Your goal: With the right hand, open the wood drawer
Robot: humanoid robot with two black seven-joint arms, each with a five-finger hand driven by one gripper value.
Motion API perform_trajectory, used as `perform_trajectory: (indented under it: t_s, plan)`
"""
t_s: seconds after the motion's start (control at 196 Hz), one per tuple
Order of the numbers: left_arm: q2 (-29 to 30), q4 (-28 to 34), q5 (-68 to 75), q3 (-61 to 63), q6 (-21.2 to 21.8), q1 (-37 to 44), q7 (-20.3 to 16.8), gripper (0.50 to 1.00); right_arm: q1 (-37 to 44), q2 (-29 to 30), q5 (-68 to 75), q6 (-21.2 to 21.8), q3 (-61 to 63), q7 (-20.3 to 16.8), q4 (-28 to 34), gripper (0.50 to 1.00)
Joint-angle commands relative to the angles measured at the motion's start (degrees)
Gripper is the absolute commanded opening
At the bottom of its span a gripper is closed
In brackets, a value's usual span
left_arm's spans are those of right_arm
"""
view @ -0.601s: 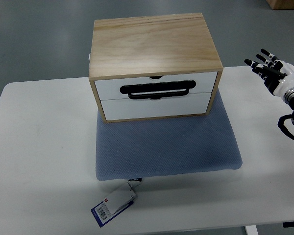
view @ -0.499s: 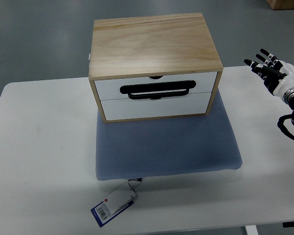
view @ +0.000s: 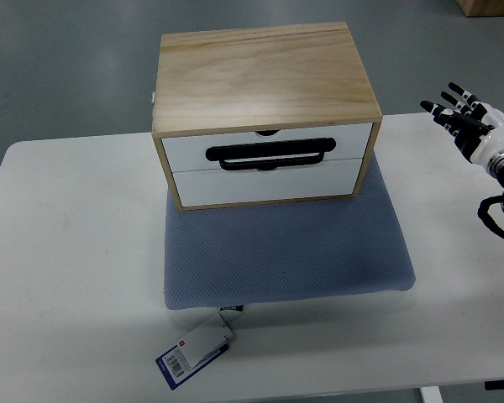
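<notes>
A wood drawer box (view: 265, 80) stood at the far middle of the white surface (view: 67, 252), its near edge resting on a blue-grey mat (view: 286, 252) that spread toward the near side. The box had a pale wood top and frame and two white drawer fronts stacked one above the other, both flush with the frame. A black handle (view: 270, 154) ran across the upper drawer (view: 269, 149), just above the seam with the lower drawer (view: 265, 180). The right hand (view: 469, 123) was at the far right of the surface, well apart from the box, released with its dark-tipped fingers (view: 443, 113) spread and pointing left toward the box, holding nothing. A tag with a barcode (view: 193, 353) lay at the mat's near edge, attached at a small dark label
</notes>
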Motion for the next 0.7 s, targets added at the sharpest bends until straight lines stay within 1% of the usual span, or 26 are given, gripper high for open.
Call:
perform_trajectory:
  t_s: [0.0,0.697]
  plan:
    - [0.0,0.0,0.0,0.1,0.0,0.0,0.0,1.0,0.0,0.1,0.0,0.1,0.0,0.0,0.0,0.932]
    - [0.0,0.0,0.0,0.1,0.0,0.0,0.0,1.0,-0.1,0.6,0.0,0.6,-0.1,0.0,-0.1,0.932]
